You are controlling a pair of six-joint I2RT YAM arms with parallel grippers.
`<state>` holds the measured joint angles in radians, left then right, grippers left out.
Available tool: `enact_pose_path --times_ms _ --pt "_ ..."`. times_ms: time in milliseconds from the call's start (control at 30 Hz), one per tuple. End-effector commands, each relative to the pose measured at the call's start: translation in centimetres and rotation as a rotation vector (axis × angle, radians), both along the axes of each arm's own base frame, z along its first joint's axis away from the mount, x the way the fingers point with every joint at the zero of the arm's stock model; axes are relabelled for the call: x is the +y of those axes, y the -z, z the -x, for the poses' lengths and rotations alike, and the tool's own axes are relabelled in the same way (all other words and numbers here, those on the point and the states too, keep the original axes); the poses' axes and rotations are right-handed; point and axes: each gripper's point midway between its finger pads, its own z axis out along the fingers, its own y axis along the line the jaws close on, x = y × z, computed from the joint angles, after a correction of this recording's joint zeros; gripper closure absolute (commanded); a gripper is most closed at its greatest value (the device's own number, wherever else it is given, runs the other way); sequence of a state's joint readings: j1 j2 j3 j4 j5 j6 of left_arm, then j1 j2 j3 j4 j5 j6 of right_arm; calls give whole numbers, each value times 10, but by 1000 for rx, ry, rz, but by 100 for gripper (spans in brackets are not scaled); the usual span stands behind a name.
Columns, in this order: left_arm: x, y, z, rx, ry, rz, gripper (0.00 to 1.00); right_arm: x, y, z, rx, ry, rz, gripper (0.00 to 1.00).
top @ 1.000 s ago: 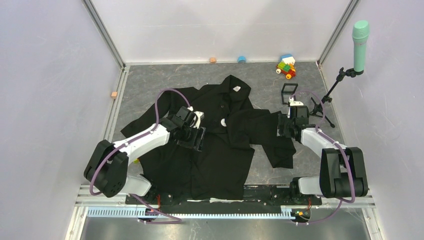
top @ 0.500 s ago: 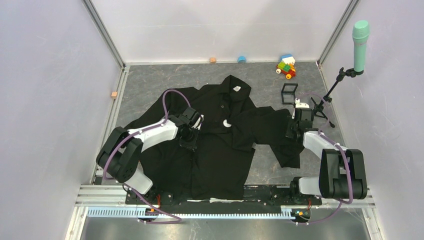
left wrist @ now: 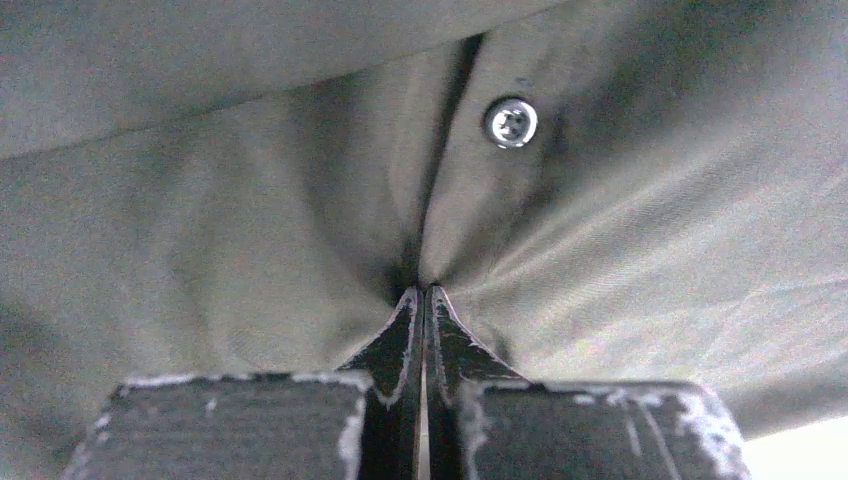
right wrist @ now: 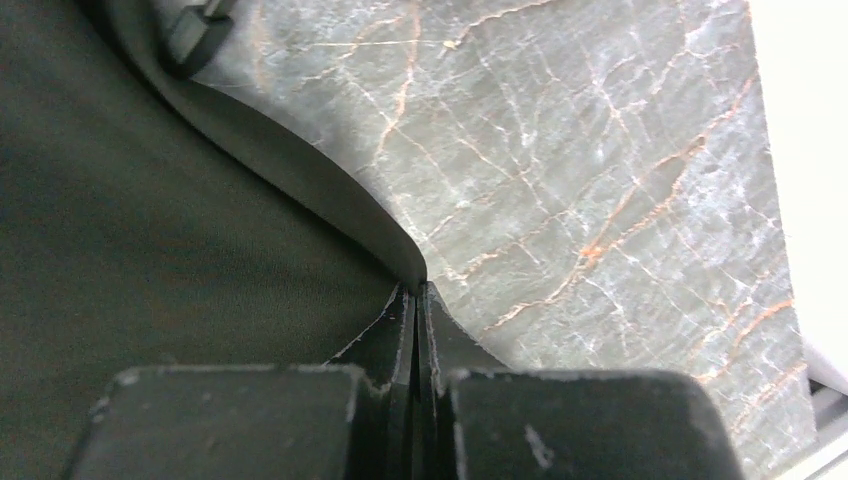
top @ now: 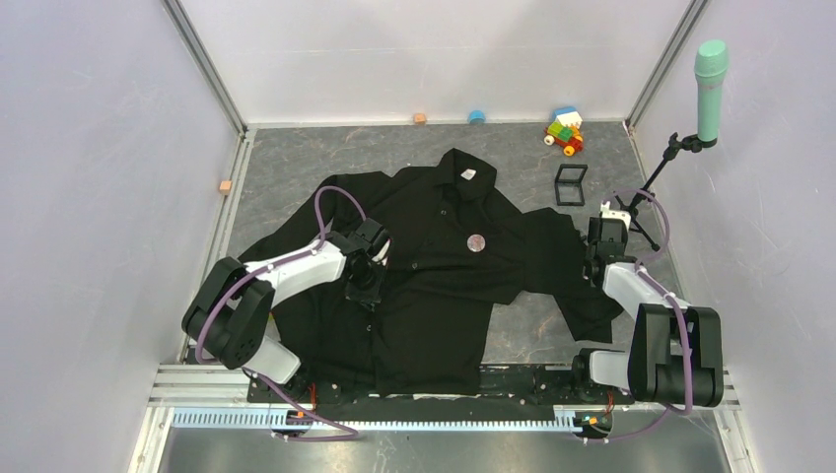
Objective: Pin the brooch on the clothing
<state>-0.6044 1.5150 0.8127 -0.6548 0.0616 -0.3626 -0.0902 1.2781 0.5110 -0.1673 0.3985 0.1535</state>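
Pinching a small fold of the shirt [top: 434,305] beside its button line, the left gripper [left wrist: 422,292] is showing both fingers pressed together. Cloth is puckering up into the tips, and one button [left wrist: 510,122] is sitting just above them in the wrist view. The right gripper [right wrist: 416,288] is likewise clamping shut, on the sleeve's edge where the dark hem is running straight into the tips over the marbled table [right wrist: 600,180]. From above, the garment is lying spread flat at centre frame, collar toward the top, with the left gripper [top: 363,288] at centre left and the right gripper [top: 595,262] at the right edge of the sleeve. The brooch [top: 476,242] is resting face-up on the chest panel, just right of the button line and below the white collar label [top: 468,175], well apart from both grippers. Whether its pin is passing through the cloth cannot be told at this size. The risk is judged to lie in the two grips: both are biting only a thin edge of fabric, so a tug from either arm could be slipping the cloth free. It could also be dragging the front panel and sliding or tipping the brooch if it is only lying loose. Letting go unevenly might fold the cloth over the disc. The black frame box [top: 570,184] is sitting clear at upper right.
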Motion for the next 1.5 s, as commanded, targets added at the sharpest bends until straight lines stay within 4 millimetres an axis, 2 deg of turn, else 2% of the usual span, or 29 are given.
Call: enact_pose_path --times_ms 0,200,233,333,400,467,567,700,733,767,800,833,933,1067,1200,1333,1467 --pt "5 -7 18 49 -51 -2 98 -20 -21 -6 -19 57 90 100" --pt "-3 -13 20 88 -48 25 98 -25 -25 -11 -4 72 103 100" --pt "-6 -16 21 95 -40 40 98 -24 -26 -12 -6 69 100 97" --pt "-23 -26 22 116 17 121 98 -18 -36 -21 -30 30 74 71" --pt "-35 -38 26 139 66 194 98 -9 -45 -30 -72 -23 40 51" --pt "-43 -51 29 151 102 244 97 1 -59 -39 -144 -87 8 36" --pt "-50 -71 28 128 124 297 85 19 -78 -50 -256 -176 -38 22" --pt "-62 -104 6 22 118 350 62 50 -97 -65 -359 -280 -107 16" --pt "-65 -109 -1 6 120 358 51 62 -100 -69 -376 -313 -127 16" --pt "-67 -116 -11 -17 116 367 39 69 -102 -73 -388 -328 -139 16" --pt "-69 -118 -21 -35 110 367 28 87 -104 -79 -398 -372 -157 17" --pt "-69 -120 -36 -53 92 371 20 100 -105 -84 -408 -399 -177 18" --pt "-65 -127 -89 -101 -7 417 8 134 -106 -102 -435 -456 -261 26" --pt "-48 -134 -174 -229 -172 468 2 181 -99 -126 -434 -531 -389 36" --pt "-28 -128 -249 -299 -299 475 1 205 -86 -147 -414 -546 -472 40" --pt "-13 -94 -291 -305 -337 415 1 219 -65 -165 -374 -549 -524 43" --pt "-4 -62 -309 -257 -361 399 1 229 -46 -179 -329 -555 -560 42"
